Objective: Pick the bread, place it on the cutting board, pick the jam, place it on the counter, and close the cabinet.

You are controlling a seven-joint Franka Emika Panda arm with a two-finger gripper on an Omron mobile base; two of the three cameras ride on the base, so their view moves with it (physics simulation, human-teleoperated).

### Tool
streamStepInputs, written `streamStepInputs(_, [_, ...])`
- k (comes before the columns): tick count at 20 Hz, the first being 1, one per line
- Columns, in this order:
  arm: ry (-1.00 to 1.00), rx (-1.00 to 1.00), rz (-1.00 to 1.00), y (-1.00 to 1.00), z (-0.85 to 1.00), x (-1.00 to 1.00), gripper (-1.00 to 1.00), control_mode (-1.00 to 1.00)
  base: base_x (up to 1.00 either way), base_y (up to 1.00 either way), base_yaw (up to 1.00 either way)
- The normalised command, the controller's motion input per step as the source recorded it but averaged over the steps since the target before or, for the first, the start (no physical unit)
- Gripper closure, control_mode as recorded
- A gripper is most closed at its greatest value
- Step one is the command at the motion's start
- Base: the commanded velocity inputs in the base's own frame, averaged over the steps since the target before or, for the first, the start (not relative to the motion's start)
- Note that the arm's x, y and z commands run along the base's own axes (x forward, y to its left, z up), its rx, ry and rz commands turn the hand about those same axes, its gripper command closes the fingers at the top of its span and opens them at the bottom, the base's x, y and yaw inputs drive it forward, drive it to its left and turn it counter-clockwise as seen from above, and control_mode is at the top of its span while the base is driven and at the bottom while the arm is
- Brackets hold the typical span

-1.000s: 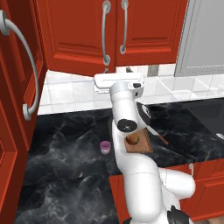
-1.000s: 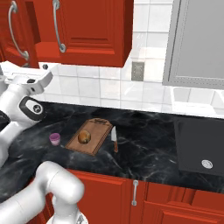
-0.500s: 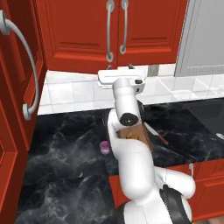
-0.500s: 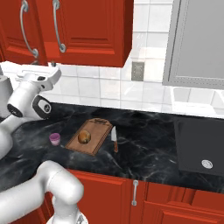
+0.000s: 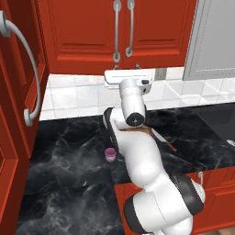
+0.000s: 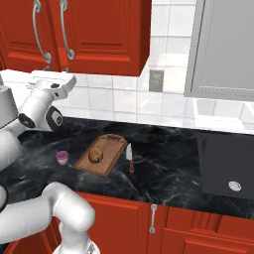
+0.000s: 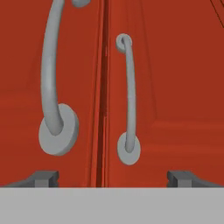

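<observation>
Left base view: end effector (image 5: pixel 127 79) raised level just under the red cabinet (image 5: pixel 82 27), facing its two doors, the left one still slightly ajar; purple jam (image 5: pixel 110 154) parked upright on the black counter (image 5: pixel 59 156), just left of the arm, apart from everything else. Far-left door panel looming large at the frame edge, seemingly swung toward the camera, though hard to say for certain.

Right base view: bread (image 6: pixel 95 156) resting on the cutting board (image 6: pixel 101 155), jam (image 6: pixel 62 157) just beside the board's left edge on the counter (image 6: pixel 163 163), knife (image 6: pixel 129 157) lying along the board's right side. Both placements apparently finished, leaving only the cabinet (image 6: pixel 99 34). End effector (image 6: pixel 49 82) held high near the door handles, presumably for a push on a door.

Hand view: fingertips (image 7: pixel 43 177) spread wide with nothing between them, aimed squarely at the seam between two doors, silver handles (image 7: pixel 127 94) on either side. Wide, empty stance suited to pressing a panel flat rather than grasping.
</observation>
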Motion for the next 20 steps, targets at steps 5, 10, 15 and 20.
streamStepInputs(5, [0.00, 0.00, 0.00, -0.06, -0.04, 0.30, -1.00, -1.00, 0.00, 0.00, 0.00])
streamStepInputs(10, [0.00, 0.00, 0.00, 0.00, -0.05, 0.32, -1.00, -1.00, 0.00, 0.00, 0.00])
streamStepInputs(15, [0.00, 0.00, 0.00, 0.00, -0.04, 0.34, -1.00, -1.00, 0.00, 0.00, 0.00])
streamStepInputs(20, [0.00, 0.00, 0.00, 0.00, -0.02, 0.31, -1.00, -1.00, 0.00, 0.00, 0.00])
